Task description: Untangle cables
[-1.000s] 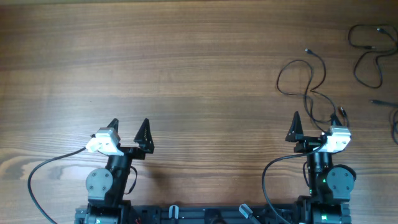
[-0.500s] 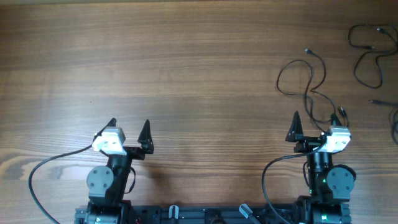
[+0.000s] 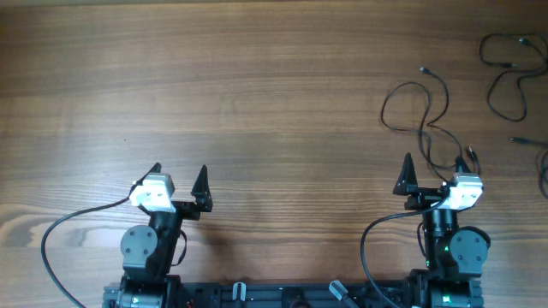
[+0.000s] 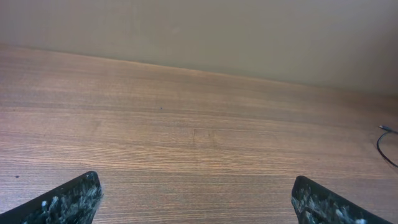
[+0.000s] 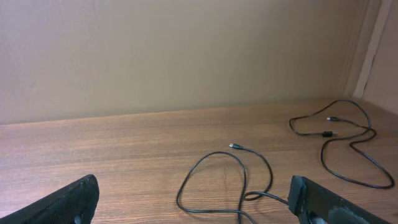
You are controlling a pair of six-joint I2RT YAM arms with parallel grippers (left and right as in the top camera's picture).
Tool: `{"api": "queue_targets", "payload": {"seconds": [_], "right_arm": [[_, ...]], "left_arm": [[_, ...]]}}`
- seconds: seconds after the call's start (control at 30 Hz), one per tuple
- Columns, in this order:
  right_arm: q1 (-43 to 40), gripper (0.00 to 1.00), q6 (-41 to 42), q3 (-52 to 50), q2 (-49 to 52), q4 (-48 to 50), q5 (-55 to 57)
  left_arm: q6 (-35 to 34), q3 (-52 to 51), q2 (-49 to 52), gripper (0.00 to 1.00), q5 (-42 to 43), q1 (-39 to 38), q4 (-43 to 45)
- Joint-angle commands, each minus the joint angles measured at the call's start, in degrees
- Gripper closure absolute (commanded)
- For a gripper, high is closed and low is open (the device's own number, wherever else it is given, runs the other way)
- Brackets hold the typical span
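Thin dark cables lie loose on the right part of the wooden table (image 3: 257, 85). One looped cable (image 3: 421, 107) runs down toward my right gripper (image 3: 438, 162), and its tail passes close to the right finger. A second cable (image 3: 507, 77) squiggles at the far right corner, and a third cable (image 3: 543, 171) shows at the right edge. In the right wrist view the looped cable (image 5: 217, 154) lies just ahead of the open right gripper (image 5: 193, 202), with the second cable (image 5: 323, 152) farther right. My left gripper (image 3: 178, 171) is open over bare wood with nothing between its jaws (image 4: 196, 202).
A beige wall (image 5: 186, 56) rises behind the table's far edge. A short piece of cable (image 4: 385, 146) shows at the right edge of the left wrist view. Both arm bases (image 3: 291, 295) and their thicker black leads sit at the table's near edge.
The left wrist has turned slightly. The right arm and the cables have not moved.
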Motion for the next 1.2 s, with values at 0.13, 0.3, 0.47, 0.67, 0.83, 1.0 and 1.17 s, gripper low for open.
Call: {"api": "queue_targets", "payload": {"seconds": [0.13, 0.3, 0.47, 0.67, 0.83, 1.0, 1.17], "right_arm": [[0.2, 0.0, -0.7, -0.2, -0.4, 0.1, -1.2], [0.2, 0.0, -0.7, -0.2, -0.4, 0.1, -1.2], [0.2, 0.0, -0.7, -0.2, -0.4, 0.1, -1.2], [0.2, 0.0, -0.7, -0.2, -0.4, 0.1, -1.2], [0.2, 0.0, -0.7, -0.2, -0.4, 0.1, -1.2], [0.2, 0.0, -0.7, -0.2, -0.4, 0.1, -1.2], [0.2, 0.0, -0.7, -0.2, -0.4, 0.1, -1.2]], "left_arm": [[1.3, -0.5, 0.2, 0.0, 0.1, -0.3, 0.0], [1.3, -0.5, -3.5, 0.0, 0.1, -0.1, 0.1], [1.3, -0.5, -4.8, 0.0, 0.1, 0.1, 0.1], [1.3, -0.5, -4.8, 0.0, 0.1, 0.1, 0.1], [1.3, -0.5, -4.7, 0.0, 0.1, 0.1, 0.1], [1.3, -0.5, -4.7, 0.0, 0.1, 0.1, 0.0], [1.3, -0.5, -4.7, 0.0, 0.1, 0.1, 0.0]]}}
